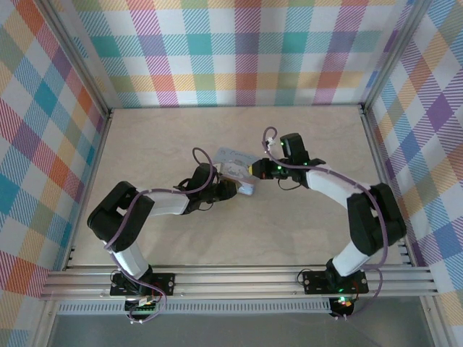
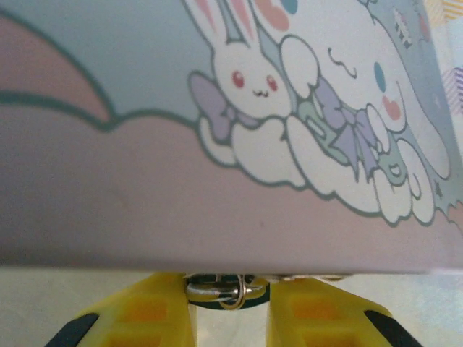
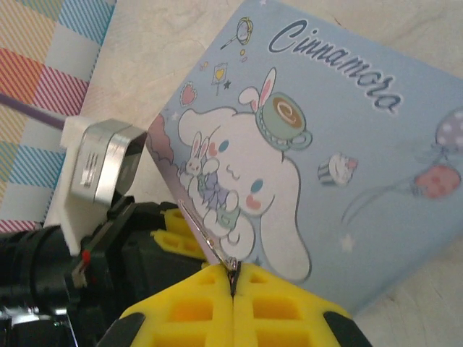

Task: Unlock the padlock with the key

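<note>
The tiny padlock, teal-bodied with a silvery shackle, hangs at the lower edge of the cartoon-printed tin box. My left gripper has its yellow fingers pressed against both sides of the padlock. In the right wrist view my right gripper is shut on the key, a thin sliver pinched between the pads. The key's tip is in the air, well above the tin box. From above, both grippers meet at the box in mid-table.
The left arm's black wrist and its camera housing crowd close to the left of my right fingers. Checked walls enclose the pale tabletop on three sides.
</note>
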### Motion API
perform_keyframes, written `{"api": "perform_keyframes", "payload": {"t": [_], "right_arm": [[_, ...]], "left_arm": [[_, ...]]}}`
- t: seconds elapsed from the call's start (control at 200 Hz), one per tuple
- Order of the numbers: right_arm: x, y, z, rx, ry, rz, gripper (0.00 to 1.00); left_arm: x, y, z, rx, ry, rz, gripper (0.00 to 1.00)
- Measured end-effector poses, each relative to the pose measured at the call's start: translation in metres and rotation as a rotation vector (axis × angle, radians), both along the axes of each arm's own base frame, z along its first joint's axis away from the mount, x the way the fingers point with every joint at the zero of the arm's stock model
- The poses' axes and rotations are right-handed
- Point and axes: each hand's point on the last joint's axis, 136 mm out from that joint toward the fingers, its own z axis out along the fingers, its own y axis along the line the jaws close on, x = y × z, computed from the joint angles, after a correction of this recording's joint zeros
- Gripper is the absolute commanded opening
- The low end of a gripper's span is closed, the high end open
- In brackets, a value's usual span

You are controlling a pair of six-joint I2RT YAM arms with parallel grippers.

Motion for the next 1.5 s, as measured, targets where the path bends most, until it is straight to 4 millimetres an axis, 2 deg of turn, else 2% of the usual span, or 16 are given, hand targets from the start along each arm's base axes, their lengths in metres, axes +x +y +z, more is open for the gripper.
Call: {"api": "perform_keyframes", "payload": {"t": [0.185, 0.375, 0.61, 0.84, 1.12, 1.5], "right_arm": [[-0.036, -0.017, -0.013, -0.043, -0.030, -0.012, 0.02], [-0.073, -0.024, -0.028, -0.091, -0.051, -0.004, 0.02], [-0.098, -0.024, -0.055, -0.172, -0.051, 0.012, 0.02], [-0.101, -0.012, -0.068, -0.223, -0.081, 0.027, 0.02], [-0.099, -0.007, -0.086, -0.284, -0.092, 0.033, 0.02], [-0.089, 0.005, -0.080, -0.292, -0.156, 0.025, 0.02]], "left_arm": [[-0.006, -0.007, 0.004, -0.074, 0.089, 0.020, 0.16], [-0.011, -0.008, 0.011, -0.115, 0.149, 0.048, 0.16], [-0.013, -0.010, 0.018, -0.159, 0.187, 0.069, 0.16], [-0.019, -0.008, 0.015, -0.160, 0.246, 0.086, 0.15], [-0.020, -0.008, 0.023, -0.164, 0.269, 0.099, 0.14], [-0.021, -0.011, 0.026, -0.173, 0.296, 0.099, 0.14]]}}
